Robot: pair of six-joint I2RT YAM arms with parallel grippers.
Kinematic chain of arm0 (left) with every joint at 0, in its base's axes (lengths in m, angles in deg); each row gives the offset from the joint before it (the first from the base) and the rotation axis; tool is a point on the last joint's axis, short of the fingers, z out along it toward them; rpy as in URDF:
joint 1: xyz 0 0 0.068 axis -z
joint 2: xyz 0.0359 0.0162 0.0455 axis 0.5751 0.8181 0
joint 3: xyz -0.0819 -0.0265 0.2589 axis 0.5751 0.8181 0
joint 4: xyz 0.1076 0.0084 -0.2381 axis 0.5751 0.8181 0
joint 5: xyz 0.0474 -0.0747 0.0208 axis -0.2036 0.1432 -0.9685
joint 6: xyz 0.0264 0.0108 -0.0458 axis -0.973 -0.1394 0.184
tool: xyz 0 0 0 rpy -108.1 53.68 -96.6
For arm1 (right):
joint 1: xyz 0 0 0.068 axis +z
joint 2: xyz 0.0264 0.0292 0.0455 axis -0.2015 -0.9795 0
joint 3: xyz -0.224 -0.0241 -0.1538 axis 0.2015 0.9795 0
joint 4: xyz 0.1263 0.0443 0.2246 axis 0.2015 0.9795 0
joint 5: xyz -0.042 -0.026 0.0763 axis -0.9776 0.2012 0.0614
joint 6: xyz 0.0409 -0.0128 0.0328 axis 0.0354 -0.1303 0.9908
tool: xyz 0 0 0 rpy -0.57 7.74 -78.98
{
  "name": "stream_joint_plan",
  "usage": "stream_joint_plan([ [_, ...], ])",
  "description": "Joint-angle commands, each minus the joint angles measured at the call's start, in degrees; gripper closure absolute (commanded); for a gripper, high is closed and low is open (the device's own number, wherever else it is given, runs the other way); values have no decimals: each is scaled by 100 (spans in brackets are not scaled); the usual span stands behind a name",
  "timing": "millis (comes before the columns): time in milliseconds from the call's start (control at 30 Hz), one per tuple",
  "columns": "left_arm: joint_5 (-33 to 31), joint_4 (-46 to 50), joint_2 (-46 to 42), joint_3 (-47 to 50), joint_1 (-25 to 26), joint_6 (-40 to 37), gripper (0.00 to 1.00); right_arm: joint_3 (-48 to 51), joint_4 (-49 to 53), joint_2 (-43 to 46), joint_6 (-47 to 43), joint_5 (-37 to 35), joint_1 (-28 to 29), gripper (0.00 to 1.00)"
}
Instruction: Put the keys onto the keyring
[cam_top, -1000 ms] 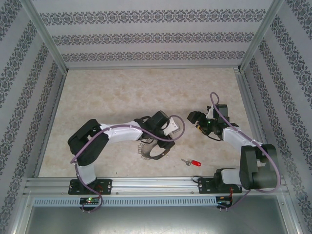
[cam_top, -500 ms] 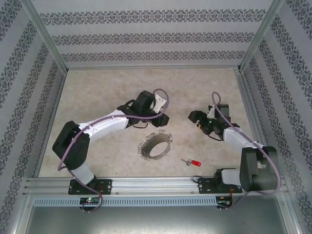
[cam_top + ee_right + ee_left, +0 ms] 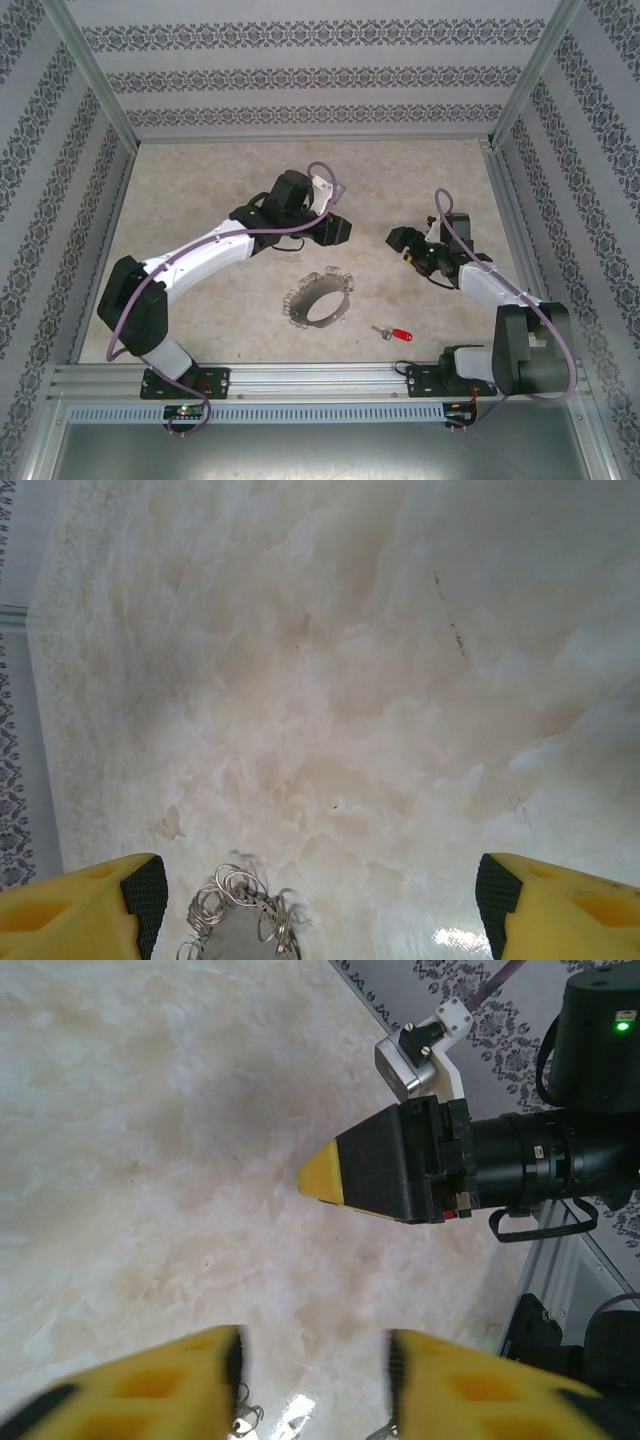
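The top camera looks down from high behind me on the whole table [image 3: 200, 180], my left wrist camera looks closely across it at my right gripper [image 3: 322, 1176], and my right wrist camera looks closely down at the keyring [image 3: 240, 905], seen also from top.

In the right wrist view the keyring [image 3: 245, 910] runs off the bottom edge; the left end effector [image 3: 315, 1385] has blurred fingers [image 3: 150, 1390], cropped below.

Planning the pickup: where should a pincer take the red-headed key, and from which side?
Likely the red head of the key, from straight above: it lies flat on the table, and the head is its widest part, leaving the silver blade free.
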Motion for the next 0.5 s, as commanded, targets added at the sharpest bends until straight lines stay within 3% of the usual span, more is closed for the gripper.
stream_joint_plan([
  [0,-19,-437,-478,359,-73,-72,33,-36,121,107,-115,27,-88,17],
  [167,-333,779,-453,400,58,-1337,48,8,83,98,-133,14,-99,17],
  [267,-771,1296,-304,546,431,-2099,49,24,69,50,-141,-5,-105,17],
  [367,-794,1276,-63,743,667,-2249,51,45,34,19,-141,-6,-106,17],
  [467,-865,1178,183,834,836,-2366,59,82,4,6,-141,-26,-106,17],
])
